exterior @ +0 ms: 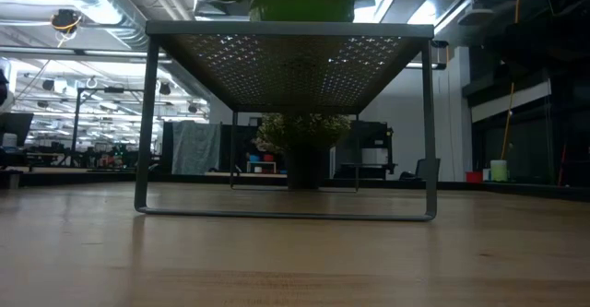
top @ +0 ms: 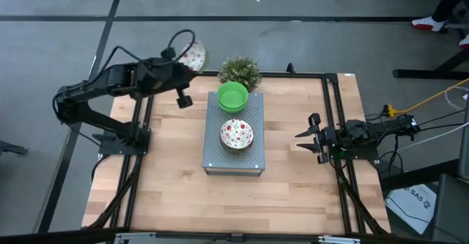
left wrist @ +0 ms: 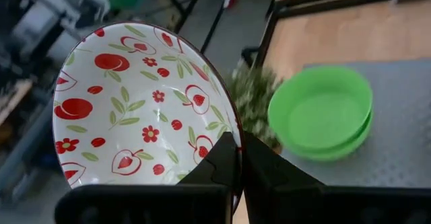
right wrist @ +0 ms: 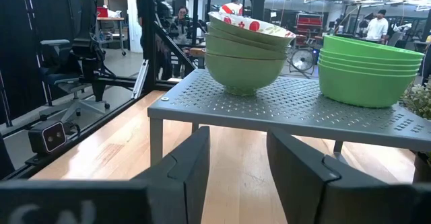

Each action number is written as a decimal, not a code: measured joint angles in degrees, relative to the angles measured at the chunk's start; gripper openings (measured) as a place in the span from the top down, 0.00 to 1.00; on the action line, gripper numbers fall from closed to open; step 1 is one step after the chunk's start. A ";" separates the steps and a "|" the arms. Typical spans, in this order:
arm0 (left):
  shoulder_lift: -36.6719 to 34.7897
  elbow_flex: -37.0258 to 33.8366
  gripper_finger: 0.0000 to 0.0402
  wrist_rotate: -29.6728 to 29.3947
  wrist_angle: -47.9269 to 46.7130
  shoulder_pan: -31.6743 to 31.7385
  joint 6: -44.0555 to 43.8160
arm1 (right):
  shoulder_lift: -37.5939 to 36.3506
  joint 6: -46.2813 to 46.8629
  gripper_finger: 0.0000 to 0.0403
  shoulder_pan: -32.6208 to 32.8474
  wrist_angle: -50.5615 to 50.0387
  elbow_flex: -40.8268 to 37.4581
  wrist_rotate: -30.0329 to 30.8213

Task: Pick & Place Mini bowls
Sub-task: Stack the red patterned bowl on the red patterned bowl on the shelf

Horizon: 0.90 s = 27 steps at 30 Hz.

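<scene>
— Where's the patterned bowl?
— Pinched by its rim in the left hand (left wrist: 237,158), the patterned bowl (left wrist: 138,106) hangs past the wooden surface (top: 161,171) edge, above grey floor (top: 58,46).
— And the right hand?
— The right hand (top: 314,135) waits, fingers apart, facing the metal rack (right wrist: 283,106) stacked with bowls (right wrist: 370,69).
</scene>
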 joint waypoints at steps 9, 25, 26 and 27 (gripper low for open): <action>10.13 8.29 0.99 7.53 4.54 -0.38 9.35 | -0.02 0.00 0.64 0.00 0.00 0.00 0.00; 20.19 16.49 0.99 28.57 4.05 -5.71 15.27 | -0.02 0.00 0.64 0.00 0.00 0.02 0.00; 20.31 16.48 0.99 30.03 3.80 -6.09 15.24 | -0.02 0.00 0.64 0.00 0.01 0.01 0.00; 20.33 16.49 0.99 31.42 3.24 -6.43 15.07 | 0.00 0.00 0.63 -0.02 0.00 0.00 0.00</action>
